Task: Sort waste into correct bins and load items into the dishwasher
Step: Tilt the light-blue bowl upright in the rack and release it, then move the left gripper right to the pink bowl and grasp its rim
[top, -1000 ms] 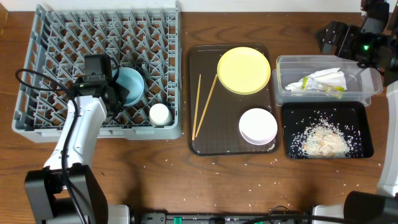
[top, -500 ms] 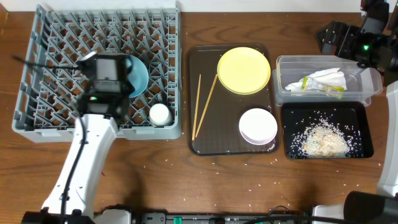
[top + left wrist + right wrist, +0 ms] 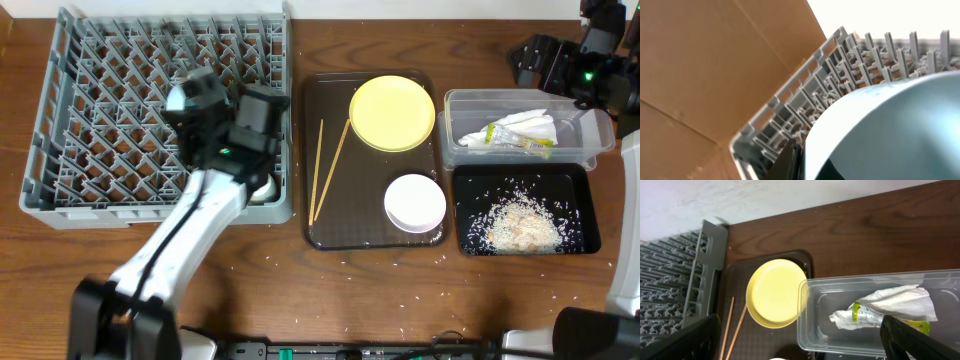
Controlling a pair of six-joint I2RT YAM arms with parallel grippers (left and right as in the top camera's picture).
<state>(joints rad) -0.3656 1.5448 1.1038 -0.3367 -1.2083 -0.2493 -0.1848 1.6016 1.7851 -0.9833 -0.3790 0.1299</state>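
Your left pincer hangs over the grey dish rack. One dark finger sits at the rim of the light blue bowl, which fills the wrist view just beside it; you cannot tell whether it grips. Your right pincer, fingers wide apart, hovers above the clear tub.

Left wrist: light blue bowl cut off at right and bottom edges. Overhead: left arm motion-blurred, hiding that bowl and part of the grey dish rack.
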